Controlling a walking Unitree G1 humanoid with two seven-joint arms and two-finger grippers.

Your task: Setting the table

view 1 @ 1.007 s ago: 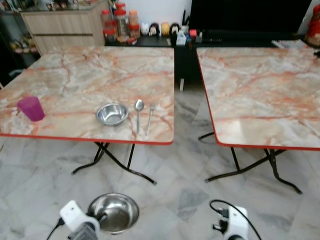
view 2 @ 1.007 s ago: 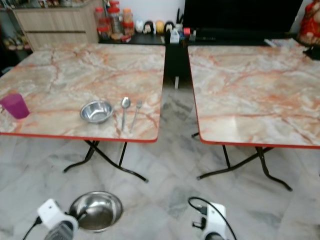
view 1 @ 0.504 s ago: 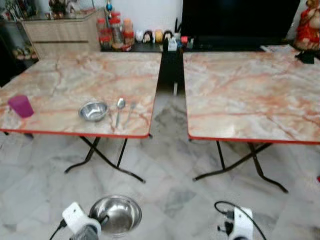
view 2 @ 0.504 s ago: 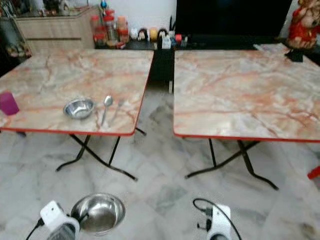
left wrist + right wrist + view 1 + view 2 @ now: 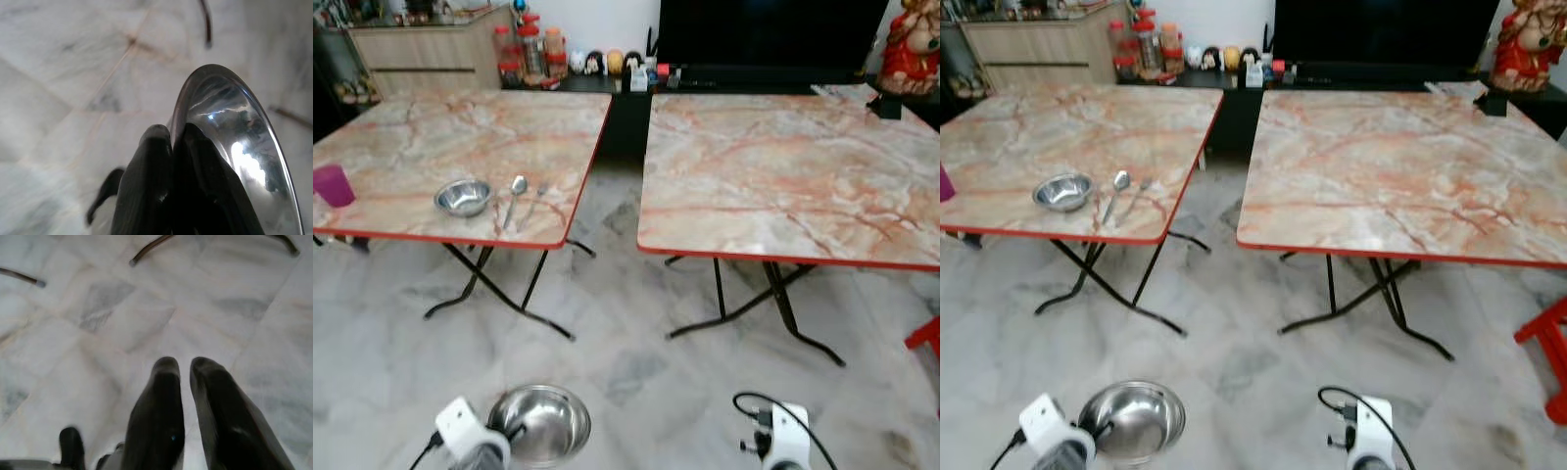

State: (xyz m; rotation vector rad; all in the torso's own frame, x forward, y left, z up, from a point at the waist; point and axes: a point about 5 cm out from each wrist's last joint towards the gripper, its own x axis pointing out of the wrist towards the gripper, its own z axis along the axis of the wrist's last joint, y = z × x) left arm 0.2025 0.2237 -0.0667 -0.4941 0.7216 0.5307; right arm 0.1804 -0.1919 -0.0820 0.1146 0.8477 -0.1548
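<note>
Left wrist view | left pincer [image 5: 178, 134] clamps steel bowl [image 5: 234, 147] rim | right pincer [image 5: 185, 367] nearly closed, empty

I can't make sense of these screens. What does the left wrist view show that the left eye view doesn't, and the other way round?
Left wrist view: a close look at the left claw, its black fingers pinching the rim of the large steel bowl.
Left eye view: the wider room, with the left table carrying a small bowl, spoon, fork and purple cup, and the right table beside it.
Both: the large steel bowl held over the marble floor.
</note>
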